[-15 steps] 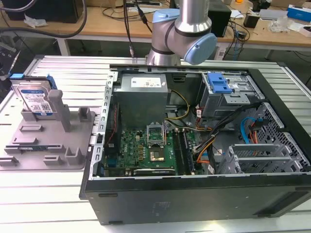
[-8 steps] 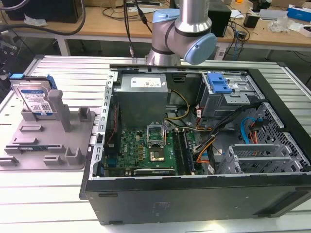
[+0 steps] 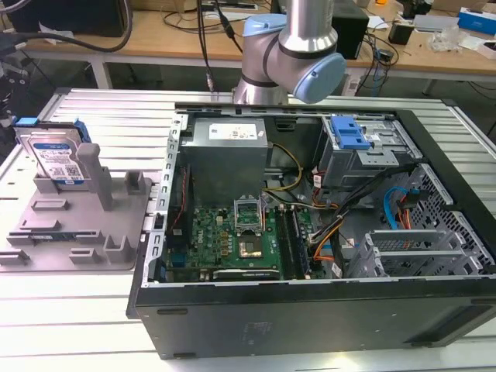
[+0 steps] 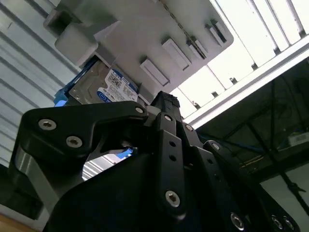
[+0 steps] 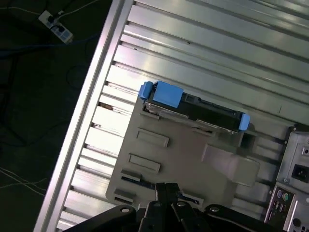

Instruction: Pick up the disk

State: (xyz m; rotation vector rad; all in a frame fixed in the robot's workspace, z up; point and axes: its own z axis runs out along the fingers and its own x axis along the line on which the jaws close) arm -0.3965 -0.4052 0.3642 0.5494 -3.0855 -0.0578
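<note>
The disk (image 3: 54,159) stands on edge in the grey slotted holder tray (image 3: 77,240) at the exterior view's left, its white-and-blue label facing out and blue rails on its edges. The first wrist view looks down on the disk (image 5: 193,108) and the tray (image 5: 183,154) from well above. My gripper (image 5: 166,189) hangs over the tray's near side, apart from the disk, with its black fingers together and nothing between them. In the second wrist view the disk (image 4: 104,87) sits just beyond the gripper (image 4: 164,100), in the tray (image 4: 145,34).
An open computer case (image 3: 310,318) with its motherboard, cables and blue-latched drive cage (image 3: 349,133) lies right of the tray on the ribbed metal table (image 3: 101,116). My arm (image 3: 291,54) rises behind the case. The table edge (image 5: 91,121) runs close to the tray.
</note>
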